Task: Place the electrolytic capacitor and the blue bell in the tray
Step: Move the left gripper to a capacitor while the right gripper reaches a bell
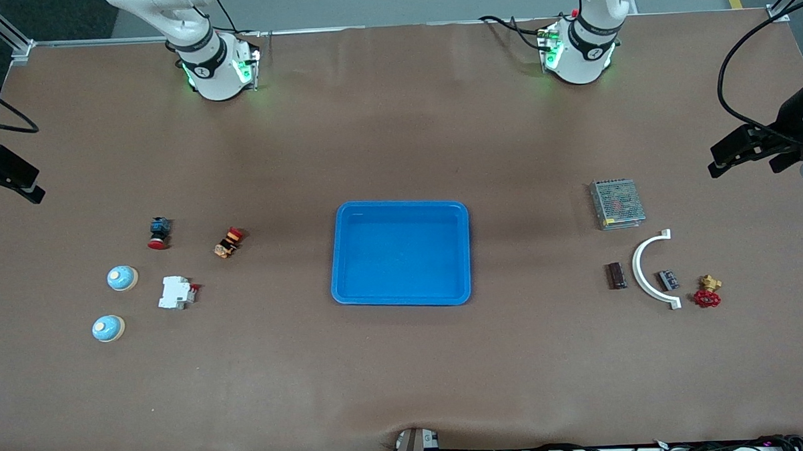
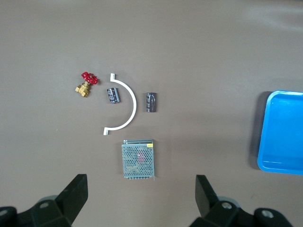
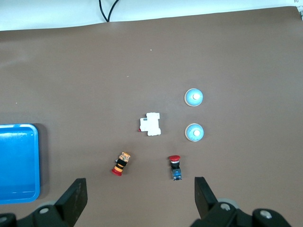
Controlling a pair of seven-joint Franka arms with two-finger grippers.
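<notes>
Front view: I see the shallow bright-blue plastic tray (image 1: 402, 253) with rounded corners mid-table, 2 domed pale-blue bells (image 1: 121, 278) toward the right arm's end, and a dark ribbed cylindrical capacitor (image 1: 616, 275) toward the left arm's.

Left wrist view: left gripper (image 2: 140, 195) spread wide, holding nothing, over a perforated metal box (image 2: 138, 159).

Right wrist view: right gripper (image 3: 140, 196) wide, holding nothing, near a red-capped pushbutton (image 3: 175, 167).
</notes>
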